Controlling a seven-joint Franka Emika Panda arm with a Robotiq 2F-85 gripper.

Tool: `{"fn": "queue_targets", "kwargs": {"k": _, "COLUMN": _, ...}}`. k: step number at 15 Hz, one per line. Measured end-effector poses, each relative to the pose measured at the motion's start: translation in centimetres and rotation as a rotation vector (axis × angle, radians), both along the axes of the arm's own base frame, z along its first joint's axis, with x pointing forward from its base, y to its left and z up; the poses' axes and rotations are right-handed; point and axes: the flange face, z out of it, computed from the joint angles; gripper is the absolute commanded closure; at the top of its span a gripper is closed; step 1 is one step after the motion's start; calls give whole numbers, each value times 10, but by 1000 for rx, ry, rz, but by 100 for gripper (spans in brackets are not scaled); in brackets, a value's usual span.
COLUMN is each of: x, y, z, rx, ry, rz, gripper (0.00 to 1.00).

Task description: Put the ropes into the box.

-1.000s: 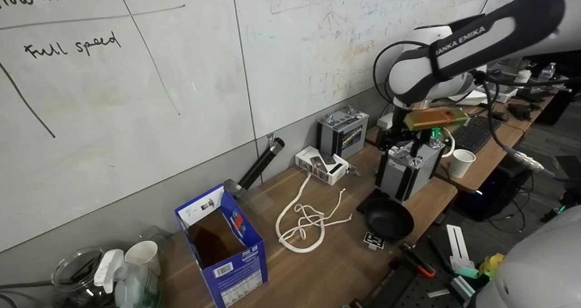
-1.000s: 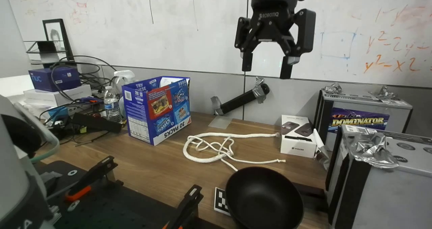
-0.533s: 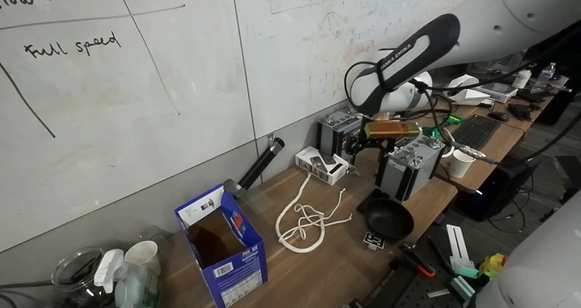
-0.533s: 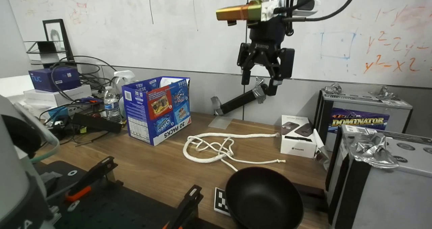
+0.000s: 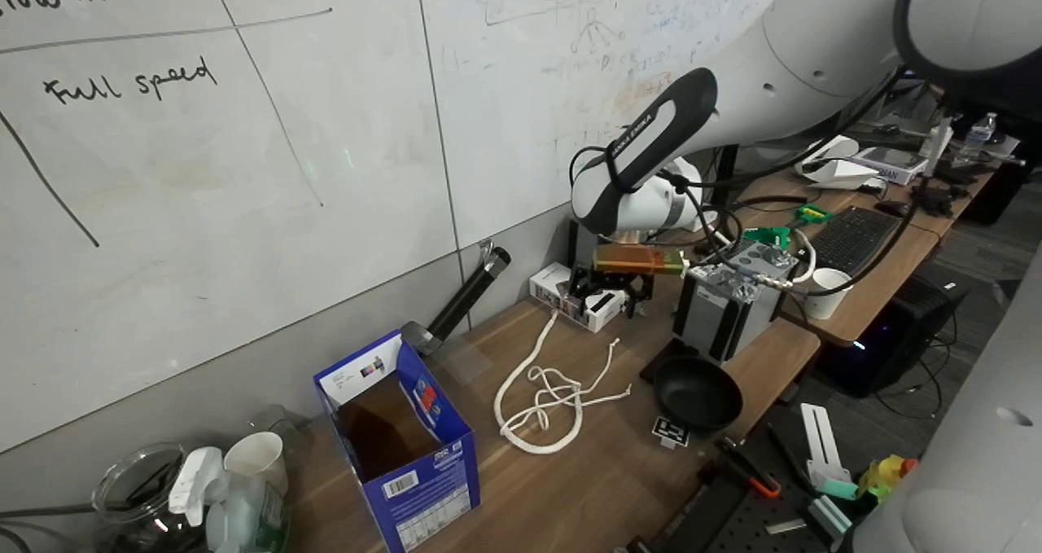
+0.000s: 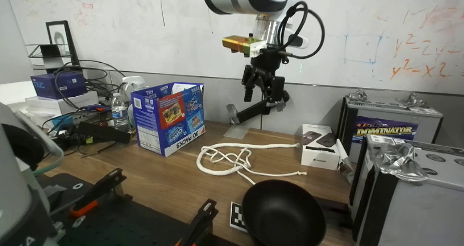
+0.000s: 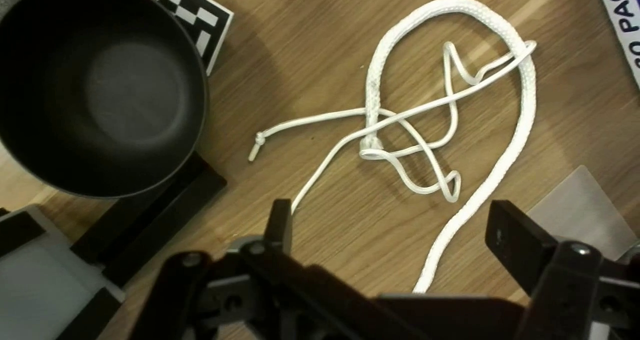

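The ropes (image 7: 451, 98) lie loose on the surface (image 6: 174, 180), below the hand (image 7: 390, 222). In the wrist view, most of the bundle sits ahead of the two fingers (image 7: 517, 245). The thick cord (image 7: 528, 87) forms a large loop, then runs through the gap between the fingers and passes out of sight beneath the hand body. The thin cord (image 7: 325, 116) crosses the loop several times. A length of it extends to a fingertip, where it is lost from view. Its knotted end lies near the black pan (image 7: 137, 94), apart from it.

The fingers are spread wide, and the gap between them contains only air; the surface and the thick cord are visible through it. The hand is suspended with its fingertips pointing down, apart from both the surface and the ropes. In an exterior view, the hand covers part of the white carton (image 5: 555, 280). In an exterior view, it also covers part of the black tube (image 6: 251, 112) taped to the wall (image 6: 311, 104).

In both exterior views, the box (image 6: 168, 119) stands upright on the surface with its mouth facing up. The ropes lie outside the box, near it and separate from it. The far end of the thick cord extends to the white carton; whether the two touch cannot be determined.
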Motion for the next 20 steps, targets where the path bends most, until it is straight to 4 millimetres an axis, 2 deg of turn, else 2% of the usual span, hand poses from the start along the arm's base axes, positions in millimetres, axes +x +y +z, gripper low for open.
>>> {"fn": "queue_targets", "kwargs": {"k": 7, "x": 37, "y": 46, "z": -46, "rx": 51, "ry": 51, "rz": -63, "gripper": 0}}
{"fn": "queue_targets", "kwargs": {"k": 15, "x": 45, "y": 99, "z": -115, "rx": 27, "ry": 142, "rz": -224, "gripper": 0}}
{"fn": "queue_targets", "kwargs": {"k": 20, "x": 61, "y": 112, "z": -143, "rx": 43, "ry": 152, "rz": -325, "gripper": 0}}
